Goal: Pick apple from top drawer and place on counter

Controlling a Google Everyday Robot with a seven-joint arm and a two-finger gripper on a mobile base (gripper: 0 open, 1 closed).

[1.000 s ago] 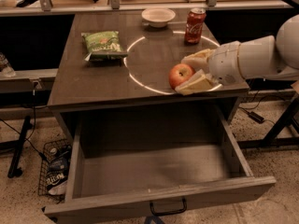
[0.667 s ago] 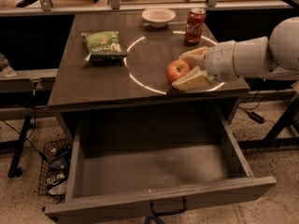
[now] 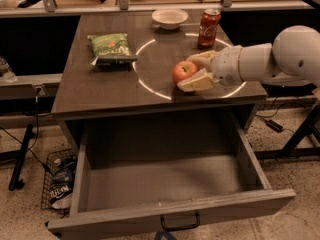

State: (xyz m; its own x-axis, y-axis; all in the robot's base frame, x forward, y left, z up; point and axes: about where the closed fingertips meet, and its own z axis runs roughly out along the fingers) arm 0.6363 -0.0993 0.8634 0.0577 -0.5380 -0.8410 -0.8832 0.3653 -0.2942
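A white arm (image 3: 260, 61) reaches in from the right. Its cream two-finger gripper (image 3: 188, 74) is opening around the round red apple with a yellowish patch (image 3: 182, 71), one finger on the far side and one on the near side. The apple is low over the dark grey-brown wooden counter (image 3: 85, 89), inside the thin white circle (image 3: 150, 88); I cannot tell whether it touches the wood. Below, the wide grey-brown wooden top drawer (image 3: 165, 211) stands pulled out. Farther back are a red soda can (image 3: 208, 28), a white bowl (image 3: 170, 18) and, to the left, a green snack bag (image 3: 110, 48).
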